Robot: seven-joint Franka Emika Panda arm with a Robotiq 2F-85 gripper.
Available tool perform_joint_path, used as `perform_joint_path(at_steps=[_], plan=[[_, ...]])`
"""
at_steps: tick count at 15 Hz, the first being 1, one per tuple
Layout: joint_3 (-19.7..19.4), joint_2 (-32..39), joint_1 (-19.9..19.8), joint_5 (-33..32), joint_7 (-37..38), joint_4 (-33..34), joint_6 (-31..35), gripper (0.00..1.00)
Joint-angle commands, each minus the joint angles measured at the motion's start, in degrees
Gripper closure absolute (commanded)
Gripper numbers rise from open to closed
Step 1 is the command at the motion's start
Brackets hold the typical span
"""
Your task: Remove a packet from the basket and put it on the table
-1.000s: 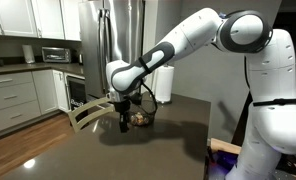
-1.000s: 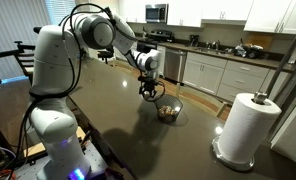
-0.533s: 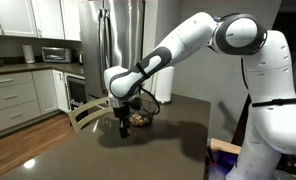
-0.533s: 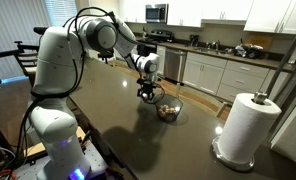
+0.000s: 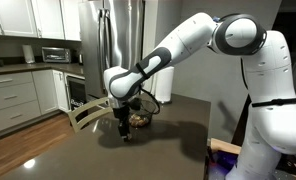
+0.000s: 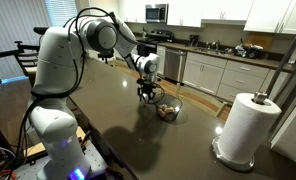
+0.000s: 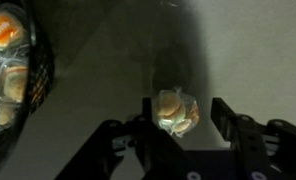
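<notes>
In the wrist view a tan-orange packet (image 7: 174, 110) in clear wrap lies on the dark table (image 7: 238, 50) between the fingers of my gripper (image 7: 186, 120). The jaws stand open. The packet sits close against one finger, and a clear gap separates it from the other finger. The dark round basket (image 7: 35, 72) is at the left edge with more packets (image 7: 8, 30) inside. In both exterior views the gripper (image 5: 125, 129) (image 6: 147, 97) hangs low over the table, just beside the basket (image 5: 141, 119) (image 6: 168, 112).
A white paper-towel roll (image 6: 250, 124) stands on the table (image 6: 108, 125) near one corner. A light wooden chair (image 5: 86, 113) is tucked at the table's far edge. Kitchen counters and white cabinets (image 5: 13, 95) line the walls behind.
The jaws have gone from shut to open and the packet is let go onto the table. The arm has sunk slightly beside the basket and otherwise stays put.
</notes>
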State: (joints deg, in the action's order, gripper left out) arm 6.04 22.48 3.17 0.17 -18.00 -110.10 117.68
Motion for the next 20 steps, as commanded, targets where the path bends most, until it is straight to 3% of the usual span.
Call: perform_joint_path(at_steps=[1,4,20], plan=[[0.3,-0.6,-0.6,-0.2,-1.5,0.6,-0.5,0.05],[0.1,-2.1,-0.9,-0.1,-1.2,0.2,0.2,0.00],[-2.9,-6.5,-1.8,-0.1,0.3,1.3,-0.2,0.00]])
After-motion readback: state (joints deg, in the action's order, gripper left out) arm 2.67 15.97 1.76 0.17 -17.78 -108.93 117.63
